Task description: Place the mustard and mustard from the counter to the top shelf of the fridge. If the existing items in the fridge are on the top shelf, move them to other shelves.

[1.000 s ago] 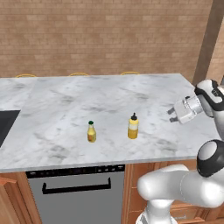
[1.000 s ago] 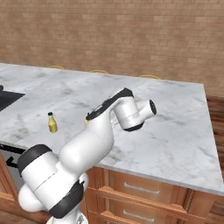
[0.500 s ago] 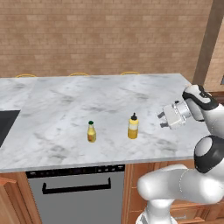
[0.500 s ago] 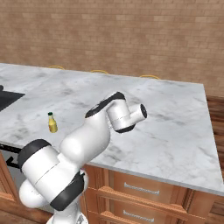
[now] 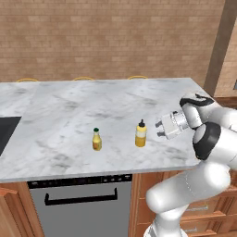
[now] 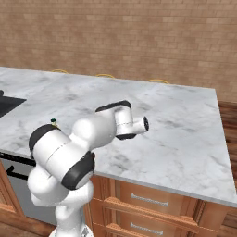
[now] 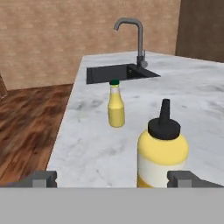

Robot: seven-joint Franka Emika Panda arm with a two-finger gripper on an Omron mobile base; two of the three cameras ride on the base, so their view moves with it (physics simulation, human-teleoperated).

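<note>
Early stage. Both on counter (image 5: 69, 111): squat mustard (image 5: 140, 134), slim mustard (image 5: 96, 139). Gripper (image 5: 160, 129) spread apart, empty, just beside squat one. Fridge work all remaining.

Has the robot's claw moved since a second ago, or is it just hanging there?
Yes. In the left base view the open gripper has travelled leftward over the counter, closing in on the squat mustard bottle, which stands where it did.

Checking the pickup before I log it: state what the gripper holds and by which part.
Nothing is held. The gripper is open beside the squat mustard bottle, apart from it; in the hand view that bottle stands ahead of the fingertips, off to the right, without touching them.
</note>
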